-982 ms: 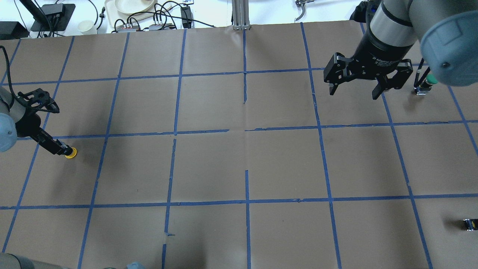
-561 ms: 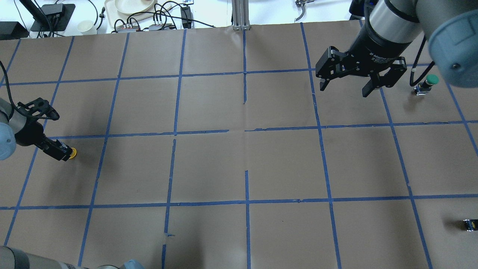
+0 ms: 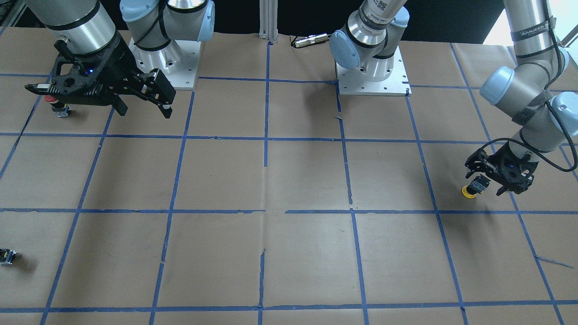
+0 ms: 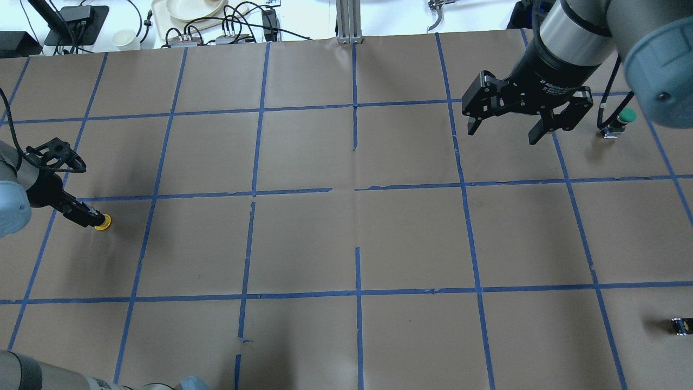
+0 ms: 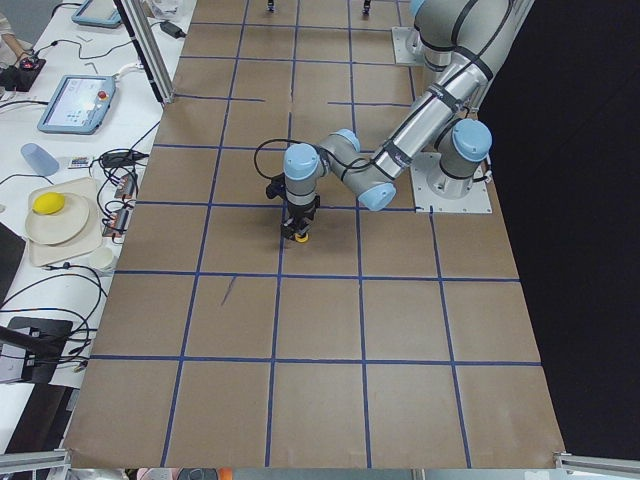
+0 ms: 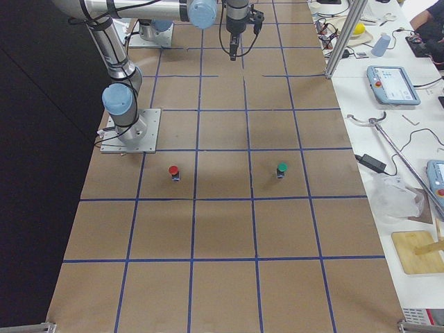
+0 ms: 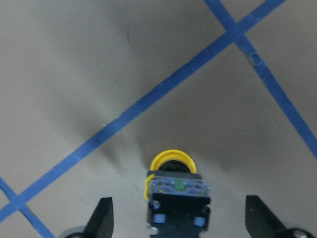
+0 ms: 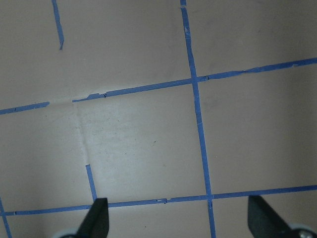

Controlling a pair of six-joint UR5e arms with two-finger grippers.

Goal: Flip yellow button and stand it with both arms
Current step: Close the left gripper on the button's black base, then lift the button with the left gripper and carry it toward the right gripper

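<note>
The yellow button [image 4: 103,222] stands upside down on the brown paper at the table's left side, its cap pointing away from my left wrist. It also shows in the front view [image 3: 468,192] and the left wrist view [image 7: 172,162]. My left gripper [image 7: 181,218] is low over it and open; its fingers [image 7: 101,220] stand on either side of the black body without touching. It shows in the overhead view [image 4: 91,219] and the front view [image 3: 487,184] too. My right gripper [image 4: 502,134] is open and empty, held above the table at the far right.
A green-capped button [image 4: 623,117] stands at the far right. A red-capped button [image 3: 55,104] stands under my right gripper in the front view. A tiny black-and-yellow block [image 4: 680,325] lies near the right edge. Blue tape lines [image 4: 357,187] grid the paper.
My right gripper drifted slightly left and away, then came partly back, staying open. My left wrist shifted slightly; its gripper stays at the yellow button.
</note>
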